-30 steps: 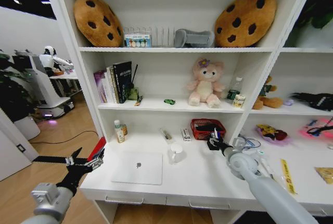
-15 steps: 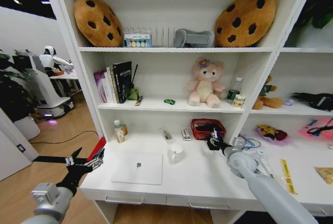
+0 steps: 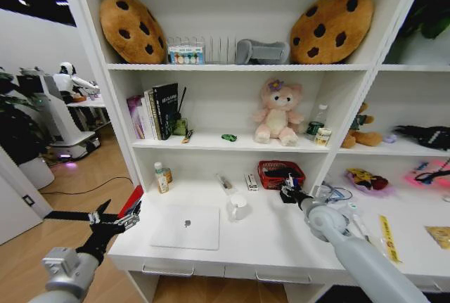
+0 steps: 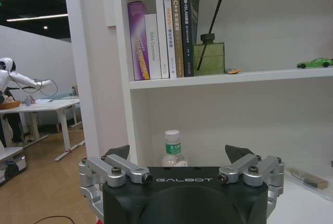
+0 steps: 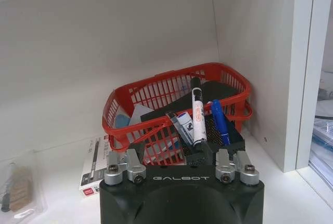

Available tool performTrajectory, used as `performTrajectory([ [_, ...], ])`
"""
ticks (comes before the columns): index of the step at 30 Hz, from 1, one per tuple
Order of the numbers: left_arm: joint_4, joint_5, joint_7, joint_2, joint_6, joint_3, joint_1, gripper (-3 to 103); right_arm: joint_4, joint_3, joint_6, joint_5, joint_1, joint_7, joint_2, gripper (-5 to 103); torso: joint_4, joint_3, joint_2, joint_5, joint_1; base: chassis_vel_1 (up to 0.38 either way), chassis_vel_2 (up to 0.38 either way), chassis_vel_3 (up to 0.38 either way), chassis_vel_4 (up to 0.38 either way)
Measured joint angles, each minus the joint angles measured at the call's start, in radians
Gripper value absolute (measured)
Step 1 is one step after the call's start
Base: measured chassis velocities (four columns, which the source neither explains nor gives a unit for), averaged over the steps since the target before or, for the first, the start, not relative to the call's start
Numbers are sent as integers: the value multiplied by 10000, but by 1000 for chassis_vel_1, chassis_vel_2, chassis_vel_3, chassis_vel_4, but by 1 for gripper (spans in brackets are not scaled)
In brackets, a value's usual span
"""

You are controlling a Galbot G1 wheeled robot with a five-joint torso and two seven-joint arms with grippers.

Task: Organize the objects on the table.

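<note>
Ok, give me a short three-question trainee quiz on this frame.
1. True or false: the left gripper is shut on the laptop.
2. Pick one: the pens held in the right gripper stand right in front of A) a red basket, B) a blue bin, C) a cardboard box.
3. Fill in: the green toy car sits on the same shelf as the pink ____.
Key: 1 false, it is open and off the table's left end; 2 A; 3 teddy bear.
</note>
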Motion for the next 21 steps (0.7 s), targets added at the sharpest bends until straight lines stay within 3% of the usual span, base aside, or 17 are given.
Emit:
performTrajectory([
  [21, 0, 0, 0, 0, 0, 0, 0, 100, -40, -96, 82, -50, 37, -170, 96, 61, 0, 0, -1, 0, 0, 0, 0, 0, 0],
])
